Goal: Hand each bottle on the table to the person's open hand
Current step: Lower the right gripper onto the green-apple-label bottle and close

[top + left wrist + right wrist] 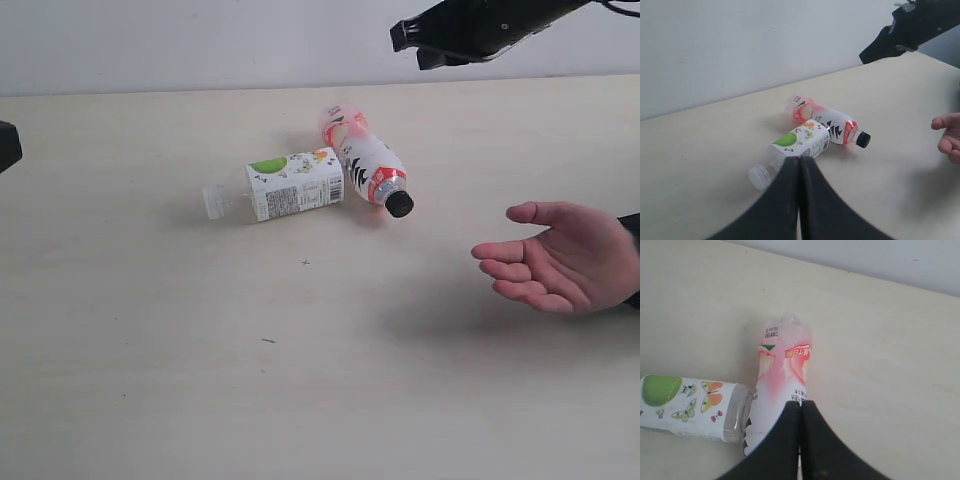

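Plain whitish-grey wall point(200, 40) fills background in all three views.

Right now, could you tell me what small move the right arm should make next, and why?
Probably open the right gripper: its jaws are shut while it hangs above the pink bottle, which lies on the table untouched, and the person's open hand is empty.

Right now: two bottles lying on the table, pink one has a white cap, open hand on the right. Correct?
One slip: the pink bottle has a black cap, not white, as the exterior view shows. The rest holds: it and the green-label bottle lie on the table, open hand on the right.
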Controlling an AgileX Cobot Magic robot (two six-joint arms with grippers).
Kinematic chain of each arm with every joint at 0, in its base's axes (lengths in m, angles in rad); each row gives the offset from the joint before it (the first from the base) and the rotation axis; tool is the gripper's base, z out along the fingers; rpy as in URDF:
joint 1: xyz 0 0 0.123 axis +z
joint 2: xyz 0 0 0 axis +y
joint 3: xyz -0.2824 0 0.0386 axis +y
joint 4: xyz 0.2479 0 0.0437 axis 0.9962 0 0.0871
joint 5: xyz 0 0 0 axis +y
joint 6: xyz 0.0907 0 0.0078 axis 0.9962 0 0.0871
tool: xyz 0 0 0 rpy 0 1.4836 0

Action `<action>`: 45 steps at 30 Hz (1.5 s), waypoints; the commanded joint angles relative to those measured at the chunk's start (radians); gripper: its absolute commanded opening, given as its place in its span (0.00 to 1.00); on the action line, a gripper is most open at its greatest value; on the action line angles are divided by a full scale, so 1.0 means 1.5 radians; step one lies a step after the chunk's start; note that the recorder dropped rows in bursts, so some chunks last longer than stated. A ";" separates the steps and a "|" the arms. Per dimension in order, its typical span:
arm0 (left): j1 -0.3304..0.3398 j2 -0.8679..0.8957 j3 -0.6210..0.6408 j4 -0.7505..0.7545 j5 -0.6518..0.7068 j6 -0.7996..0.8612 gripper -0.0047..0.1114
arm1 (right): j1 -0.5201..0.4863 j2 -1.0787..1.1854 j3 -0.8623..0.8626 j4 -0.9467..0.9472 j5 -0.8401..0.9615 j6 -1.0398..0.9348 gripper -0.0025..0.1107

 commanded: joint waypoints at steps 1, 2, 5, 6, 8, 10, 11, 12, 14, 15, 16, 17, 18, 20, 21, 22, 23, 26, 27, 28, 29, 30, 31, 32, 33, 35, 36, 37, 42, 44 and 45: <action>0.001 -0.003 0.002 0.002 -0.004 0.001 0.05 | -0.002 0.054 -0.064 0.003 0.047 -0.013 0.02; 0.001 -0.003 0.002 0.002 -0.004 0.001 0.05 | -0.002 0.066 -0.081 0.003 0.067 -0.013 0.02; 0.001 -0.003 0.002 0.002 -0.004 0.001 0.05 | -0.002 0.097 -0.134 0.003 0.139 -0.013 0.02; 0.001 -0.003 0.002 0.002 -0.004 0.001 0.05 | 0.000 0.105 -0.147 0.003 0.157 -0.013 0.02; 0.001 -0.003 0.002 0.002 -0.004 0.001 0.05 | 0.008 0.120 -0.176 -0.004 0.203 -0.043 0.02; 0.001 -0.003 0.002 0.002 -0.004 0.001 0.05 | 0.024 0.131 -0.197 -0.003 0.236 -0.107 0.02; 0.001 -0.003 0.002 0.002 -0.004 0.001 0.05 | 0.035 0.135 -0.207 -0.003 0.255 -0.154 0.02; 0.001 -0.003 0.002 0.002 -0.004 0.001 0.05 | 0.048 0.138 -0.216 -0.003 0.269 -0.198 0.02; 0.001 -0.003 0.002 0.002 -0.004 0.001 0.05 | 0.080 0.140 -0.224 -0.005 0.279 -0.288 0.02; 0.001 -0.003 0.002 0.002 -0.004 0.001 0.05 | 0.097 0.141 -0.223 -0.006 0.278 -0.340 0.02; 0.001 -0.003 0.002 0.002 -0.004 0.001 0.05 | 0.110 0.141 -0.223 -0.006 0.278 -0.393 0.02; 0.001 -0.003 0.002 0.002 -0.004 0.001 0.05 | 0.125 0.142 -0.223 -0.007 0.278 -0.461 0.02; 0.001 -0.003 0.002 0.002 -0.004 0.001 0.05 | 0.140 0.143 -0.223 -0.009 0.278 -0.526 0.03; 0.001 -0.003 0.002 0.002 -0.004 0.001 0.05 | 0.161 0.147 -0.223 -0.009 0.275 -0.615 0.07; 0.001 -0.003 0.002 0.002 -0.004 0.001 0.05 | 0.170 0.147 -0.223 -0.009 0.268 -0.640 0.10; 0.001 -0.003 0.002 0.002 -0.004 0.001 0.05 | 0.177 0.149 -0.223 -0.011 0.260 -0.658 0.12; 0.001 -0.003 0.002 0.002 -0.004 0.001 0.05 | 0.183 0.151 -0.223 -0.015 0.254 -0.664 0.14; 0.001 -0.003 0.002 0.002 -0.004 0.001 0.05 | 0.187 0.159 -0.223 -0.040 0.242 -0.674 0.22; 0.001 -0.003 0.002 0.002 -0.004 0.001 0.05 | 0.187 0.161 -0.223 -0.060 0.240 -0.674 0.27; 0.001 -0.003 0.002 0.002 -0.004 0.001 0.05 | 0.187 0.164 -0.223 -0.077 0.239 -0.676 0.32; 0.001 -0.003 0.002 0.002 -0.004 0.001 0.05 | 0.187 0.167 -0.223 -0.096 0.238 -0.676 0.39; 0.001 -0.003 0.002 0.002 -0.004 0.001 0.05 | 0.187 0.174 -0.223 -0.114 0.236 -0.676 0.47; 0.001 -0.003 0.002 0.002 -0.004 0.001 0.05 | 0.187 0.177 -0.223 -0.126 0.232 -0.679 0.53; 0.001 -0.003 0.002 0.002 -0.004 0.001 0.05 | 0.187 0.183 -0.223 -0.136 0.230 -0.692 0.61; 0.001 -0.003 0.002 0.002 -0.004 0.001 0.05 | 0.187 0.188 -0.223 -0.137 0.224 -0.706 0.69; 0.001 -0.003 0.002 0.002 -0.004 0.001 0.05 | 0.187 0.200 -0.223 -0.138 0.199 -0.719 0.79; 0.001 -0.003 0.002 0.002 -0.004 0.001 0.05 | 0.187 0.207 -0.223 -0.138 0.177 -0.721 0.83; 0.001 -0.003 0.002 0.002 -0.004 0.001 0.05 | 0.187 0.216 -0.223 -0.138 0.155 -0.720 0.86; 0.001 -0.003 0.002 0.002 -0.004 0.001 0.05 | 0.187 0.250 -0.223 -0.137 0.073 -0.720 0.90; 0.001 -0.003 0.002 0.002 -0.004 0.001 0.05 | 0.187 0.262 -0.223 -0.138 0.062 -0.720 0.90; 0.001 -0.003 0.002 0.002 -0.004 0.001 0.05 | 0.187 0.266 -0.223 -0.138 0.060 -0.720 0.90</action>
